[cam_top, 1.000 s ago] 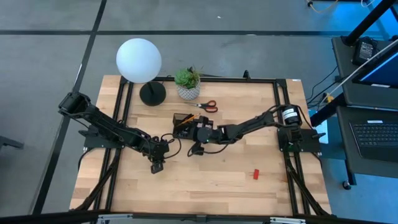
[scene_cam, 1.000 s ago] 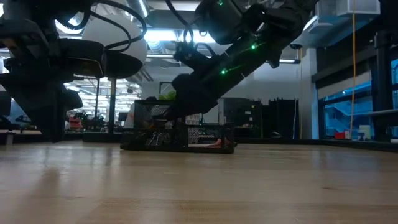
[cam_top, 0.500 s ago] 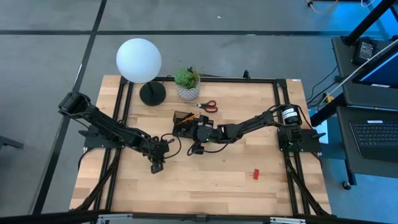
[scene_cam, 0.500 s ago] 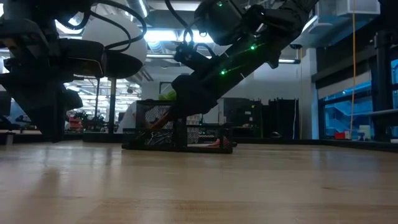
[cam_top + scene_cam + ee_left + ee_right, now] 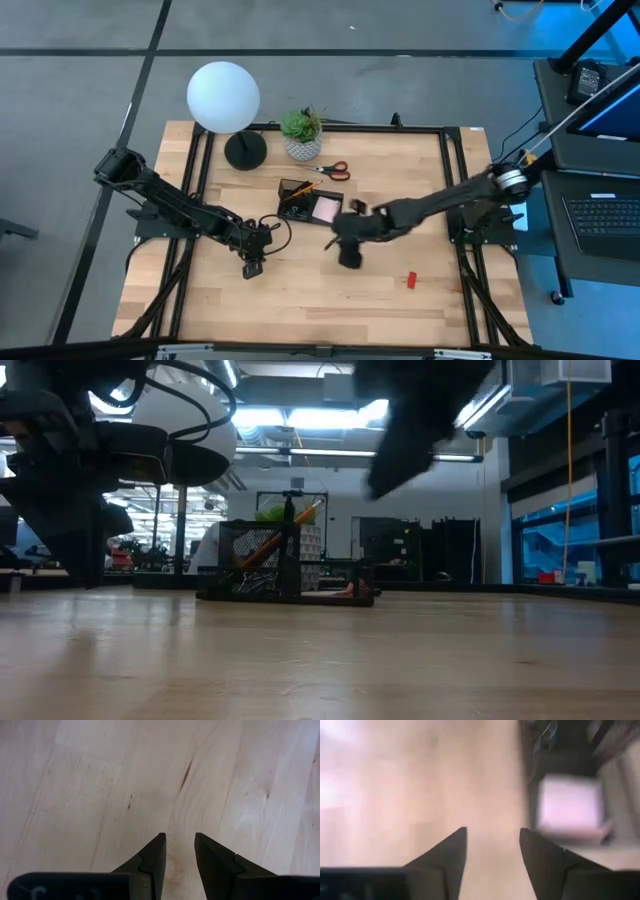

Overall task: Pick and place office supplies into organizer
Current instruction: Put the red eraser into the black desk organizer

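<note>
**Pink pad in organizer, right claw empty near table centre**

Organizer [image 5: 304, 203] just behind table centre, pink pad [image 5: 325, 210] lying in its right compartment, orange pencil [image 5: 281, 532] leaning in the taller section; scissors [image 5: 335, 169] toward the back edge; red block [image 5: 410, 280] toward the front-right corner. Right gripper [image 5: 348, 258] narrowly parted, holding nothing; left gripper [image 5: 250, 268] left of centre, narrowly parted, empty.

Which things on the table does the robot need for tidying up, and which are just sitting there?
For the job: organizer, with the pink sticky-note pad and orange pencil already in it; red-handled scissors and small red block, both out on the table.

Just sitting there: potted plant, lamp with its white globe and black round base.
</note>
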`<state>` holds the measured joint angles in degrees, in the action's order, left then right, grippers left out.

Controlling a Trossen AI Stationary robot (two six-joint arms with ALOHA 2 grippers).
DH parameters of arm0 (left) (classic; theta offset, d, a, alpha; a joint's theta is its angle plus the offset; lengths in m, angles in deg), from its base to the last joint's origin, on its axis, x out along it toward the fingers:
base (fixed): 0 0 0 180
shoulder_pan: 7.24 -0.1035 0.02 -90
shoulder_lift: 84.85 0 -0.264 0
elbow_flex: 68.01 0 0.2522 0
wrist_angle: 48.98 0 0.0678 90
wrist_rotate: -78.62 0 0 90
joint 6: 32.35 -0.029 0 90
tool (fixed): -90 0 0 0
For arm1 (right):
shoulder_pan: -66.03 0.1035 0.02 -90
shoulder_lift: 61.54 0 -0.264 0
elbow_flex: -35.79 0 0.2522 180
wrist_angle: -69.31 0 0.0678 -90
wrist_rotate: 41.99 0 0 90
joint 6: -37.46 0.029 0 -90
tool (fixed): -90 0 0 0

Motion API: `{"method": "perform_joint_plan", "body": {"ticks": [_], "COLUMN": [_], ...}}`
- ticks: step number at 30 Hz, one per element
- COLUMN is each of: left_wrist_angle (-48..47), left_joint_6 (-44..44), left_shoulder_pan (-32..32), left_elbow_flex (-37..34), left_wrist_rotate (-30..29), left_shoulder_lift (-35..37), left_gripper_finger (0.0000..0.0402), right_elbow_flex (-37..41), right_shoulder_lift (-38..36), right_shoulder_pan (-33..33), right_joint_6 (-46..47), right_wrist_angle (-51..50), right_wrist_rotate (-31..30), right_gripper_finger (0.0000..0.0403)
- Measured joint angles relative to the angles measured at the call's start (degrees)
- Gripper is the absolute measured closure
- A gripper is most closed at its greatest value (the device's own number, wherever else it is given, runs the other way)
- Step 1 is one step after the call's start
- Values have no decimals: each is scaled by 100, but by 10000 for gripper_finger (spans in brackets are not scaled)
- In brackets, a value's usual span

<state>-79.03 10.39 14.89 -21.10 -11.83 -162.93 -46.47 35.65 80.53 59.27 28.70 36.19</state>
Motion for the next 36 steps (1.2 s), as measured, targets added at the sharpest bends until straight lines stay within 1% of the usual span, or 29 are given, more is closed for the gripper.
{"method": "perform_joint_plan", "body": {"ticks": [4,8,11,15,18,21,23,28,33,36], "left_wrist_angle": [19,27,8,8,9,13,10,8,-25,-25], "left_joint_6": [0,0,-6,-219,-344,-348,-348,-348,-349,-350], "left_shoulder_pan": [1,0,0,0,1,1,2,1,2,2], "left_elbow_flex": [1,0,0,0,0,0,0,0,2,0], "left_wrist_rotate": [0,0,0,0,-1,0,0,0,0,1], "left_shoulder_lift": [-1,-2,0,-2,-2,-2,0,-2,-2,-2], "left_gripper_finger": [304,304,304,304,304,304,304,304,304,304], "right_elbow_flex": [1,3,7,19,149,385,547,910,1216,1406], "right_shoulder_lift": [-484,-715,-756,-711,-642,-544,-471,-374,-378,-378], "right_shoulder_pan": [461,1084,1506,1906,2152,2287,2359,2503,2612,2613], "right_joint_6": [2203,3498,4593,6158,7283,8733,9185,9896,10495,10571], "right_wrist_angle": [-1343,-2111,-2322,-2582,-2798,-2832,-2841,-2797,-2649,-2543], "right_wrist_rotate": [294,441,659,1008,1073,1058,1069,1486,1498,1491], "right_gripper_finger": [193,185,187,194,200,205,208,211,211,211]}}
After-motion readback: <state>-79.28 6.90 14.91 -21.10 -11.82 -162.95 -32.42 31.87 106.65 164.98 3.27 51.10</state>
